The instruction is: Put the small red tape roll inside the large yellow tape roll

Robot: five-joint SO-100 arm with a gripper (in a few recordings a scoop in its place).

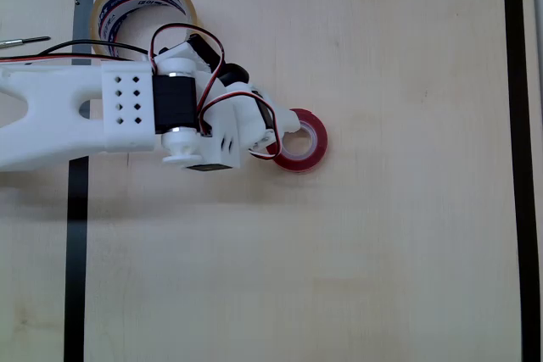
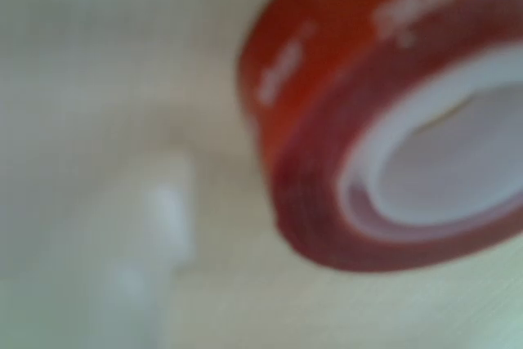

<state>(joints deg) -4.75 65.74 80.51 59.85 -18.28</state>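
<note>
Red tape roll point(image 1: 304, 143) outside yellow roll point(image 1: 140, 8).

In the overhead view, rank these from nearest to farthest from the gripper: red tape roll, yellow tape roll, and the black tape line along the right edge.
1. The small red tape roll: right at the gripper, on its right.
2. The large yellow tape roll: up and left, beside the arm.
3. The black tape line: far right edge of the table.

Blurred, edge-cropped small red tape roll point(image 2: 343, 161)
</note>
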